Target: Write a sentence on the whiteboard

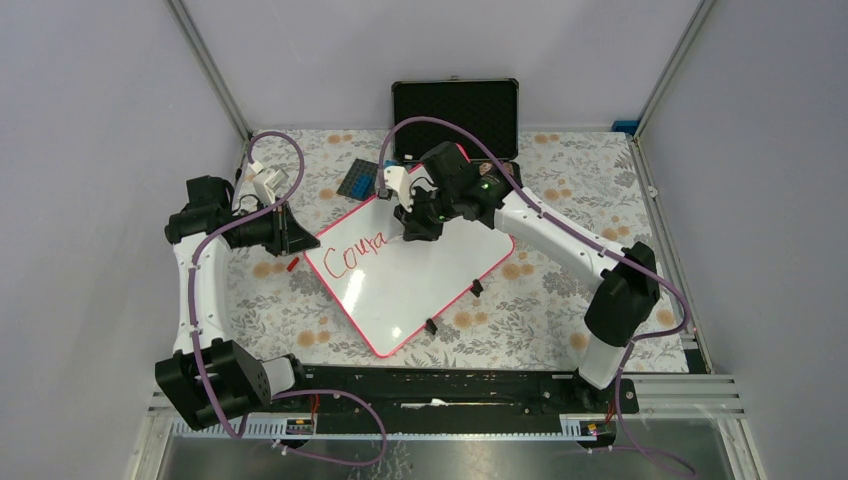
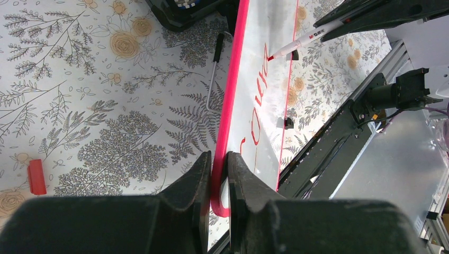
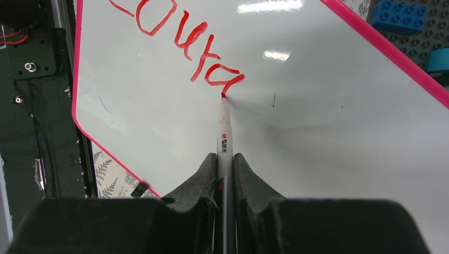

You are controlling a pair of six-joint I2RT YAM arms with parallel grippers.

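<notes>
Plain grey walls (image 1: 90, 100) all round, floral tablecloth (image 1: 560, 290) below; the whiteboard (image 1: 430, 280) lies askew mid-table, black case (image 1: 455, 105) right behind it; left gripper (image 2: 218, 164) clamps its pink edge; right gripper (image 3: 225, 164) pinches a marker (image 3: 224, 127), tip on the sentence (image 1: 353, 247), only "Coura".

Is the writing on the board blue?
No, the letters on the board are red.

1 whiteboard (image 1: 420, 285) lying centre frame | 2 black clips (image 1: 477, 288) (image 1: 431, 326) sitting on its lower-right edge | 1 marker (image 3: 224, 138) | 1 red cap (image 1: 292, 264) lying left | 1 black case (image 1: 455, 105) standing top centre | 2 arms (image 1: 195, 290) (image 1: 560, 235) | sentence (image 1: 355, 247) showing 5 letters
</notes>
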